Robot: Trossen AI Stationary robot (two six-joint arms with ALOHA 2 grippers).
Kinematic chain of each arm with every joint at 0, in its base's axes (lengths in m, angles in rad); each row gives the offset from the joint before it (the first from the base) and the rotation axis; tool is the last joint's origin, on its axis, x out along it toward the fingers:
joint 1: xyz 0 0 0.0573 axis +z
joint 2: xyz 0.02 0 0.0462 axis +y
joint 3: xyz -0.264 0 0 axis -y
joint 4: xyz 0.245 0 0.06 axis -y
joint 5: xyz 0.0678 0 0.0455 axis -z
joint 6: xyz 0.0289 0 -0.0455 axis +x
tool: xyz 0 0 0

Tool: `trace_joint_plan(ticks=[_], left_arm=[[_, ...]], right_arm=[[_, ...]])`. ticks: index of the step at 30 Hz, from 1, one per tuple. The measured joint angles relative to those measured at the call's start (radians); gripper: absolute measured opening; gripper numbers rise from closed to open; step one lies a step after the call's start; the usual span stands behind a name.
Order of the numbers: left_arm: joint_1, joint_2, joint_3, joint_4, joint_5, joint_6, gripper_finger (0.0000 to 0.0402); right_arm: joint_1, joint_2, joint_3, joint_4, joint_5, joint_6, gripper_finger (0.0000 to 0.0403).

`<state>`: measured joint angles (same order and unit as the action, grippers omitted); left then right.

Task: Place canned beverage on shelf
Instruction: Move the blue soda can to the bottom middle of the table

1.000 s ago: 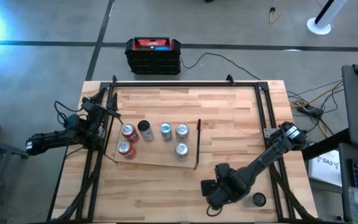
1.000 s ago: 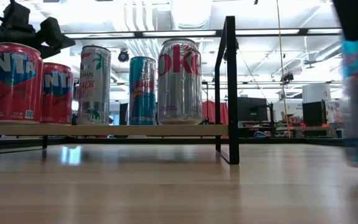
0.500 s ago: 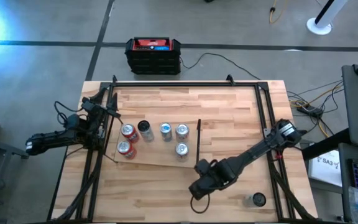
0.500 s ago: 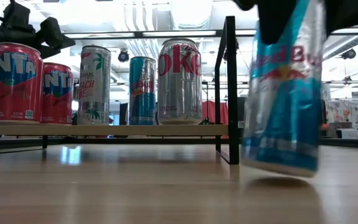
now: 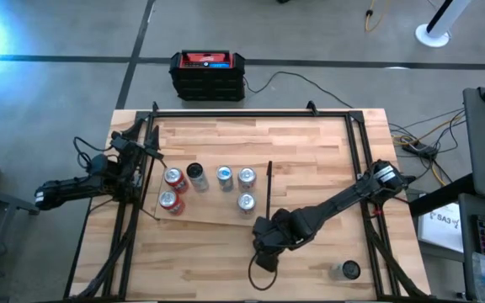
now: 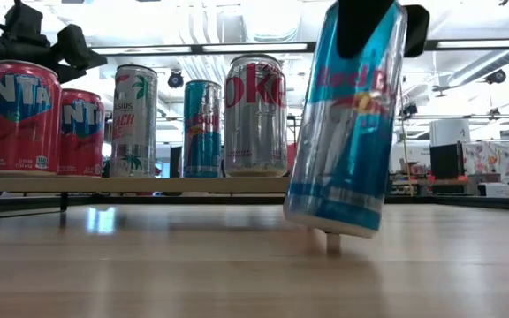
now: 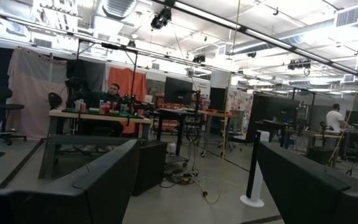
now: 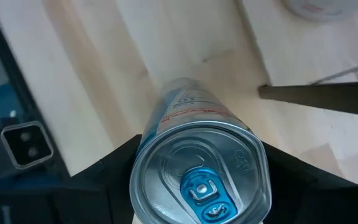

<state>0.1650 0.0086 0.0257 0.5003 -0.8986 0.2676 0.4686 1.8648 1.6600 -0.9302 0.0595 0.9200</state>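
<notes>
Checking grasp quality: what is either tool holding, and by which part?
The right tool grips the tall blue-and-silver metal can by its top end. The left tool holds nothing.

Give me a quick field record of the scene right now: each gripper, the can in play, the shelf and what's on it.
right gripper: shut on the blue Red Bull can, near the shelf's black-bar end
Red Bull can: tilted, lifted off the tabletop
left gripper: over the table's left end, holding nothing
shelf: six cans standing on it
shelf cans: two red Fanta cans, one silver slim can, one blue slim can, one Diet Coke can, one more silver-topped can
extra can: on the tabletop, near right corner
</notes>
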Motion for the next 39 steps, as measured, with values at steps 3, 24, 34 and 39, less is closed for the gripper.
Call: trace_joint_plan(ticks=[3,24,34,39], left_arm=[[0.0,0.0,0.0,0.0,0.0,0.0,0.0311],[0.0,0.0,0.0,0.0,0.0,0.0,0.0311],[0.0,0.0,0.0,0.0,0.0,0.0,0.0311],[0.0,0.0,0.0,0.0,0.0,0.0,0.0311]], right_arm=[[0.002,0.0,0.008,0.0,-0.007,-0.045,0.0233],[0.002,0.002,0.009,-0.036,0.074,-0.031,0.025],[0.009,0.03,0.009,-0.035,0.067,-0.034,0.0272],[0.012,0.032,0.009,-0.033,0.065,-0.036,0.0292]])
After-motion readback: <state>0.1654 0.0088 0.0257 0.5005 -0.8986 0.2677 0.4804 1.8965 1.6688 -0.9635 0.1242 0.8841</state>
